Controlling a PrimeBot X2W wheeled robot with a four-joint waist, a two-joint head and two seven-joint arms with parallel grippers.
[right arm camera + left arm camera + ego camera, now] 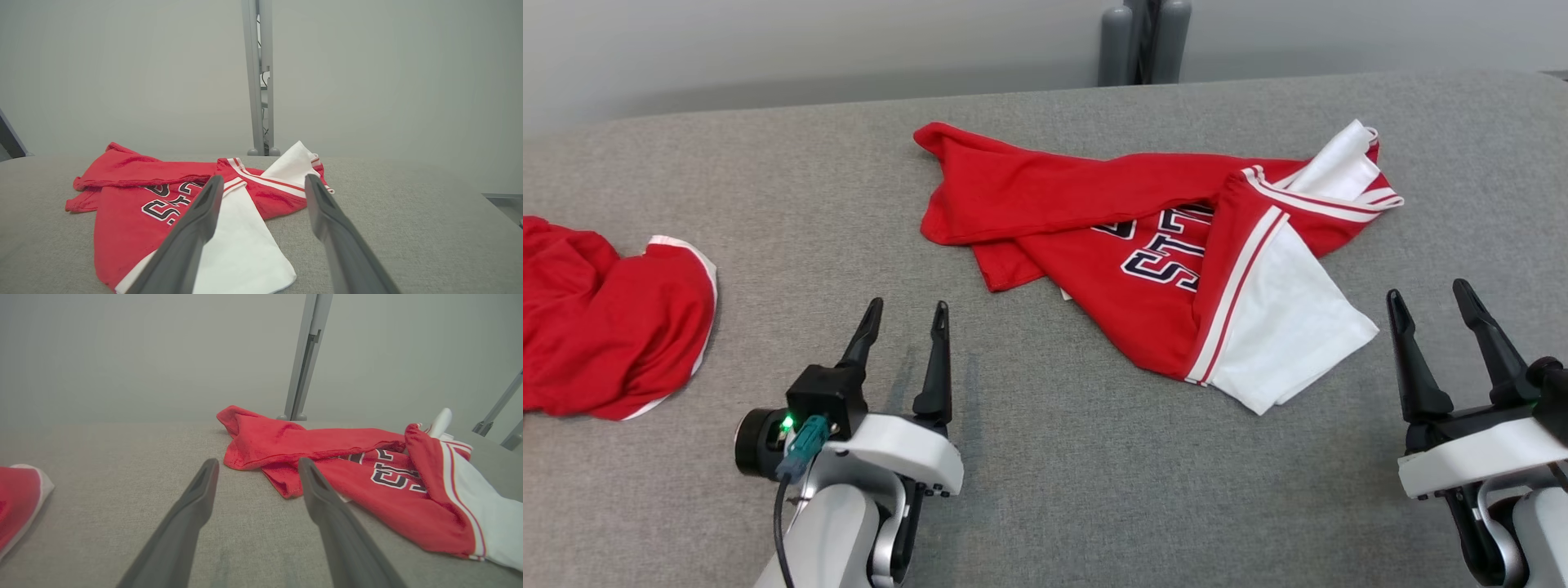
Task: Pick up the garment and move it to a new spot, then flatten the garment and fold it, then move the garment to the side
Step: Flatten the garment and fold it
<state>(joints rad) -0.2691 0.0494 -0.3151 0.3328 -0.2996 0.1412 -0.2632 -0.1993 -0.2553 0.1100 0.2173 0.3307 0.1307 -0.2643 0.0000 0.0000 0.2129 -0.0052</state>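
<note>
A red garment (1094,220) with white sleeves, striped trim and dark lettering lies crumpled on the grey surface, right of centre. It also spreads across the left wrist view (339,465) and the right wrist view (163,196). My left gripper (907,314) stands open near the front, below and left of the garment, with nothing between its fingers. My right gripper (1427,296) is open too, just right of the white sleeve (1282,327), apart from it.
A second red garment with white trim (605,318) lies bunched at the left edge of the grey cloth-covered table (1054,490). Grey posts (1143,41) stand behind the far edge. Bare surface lies between the two garments and along the front.
</note>
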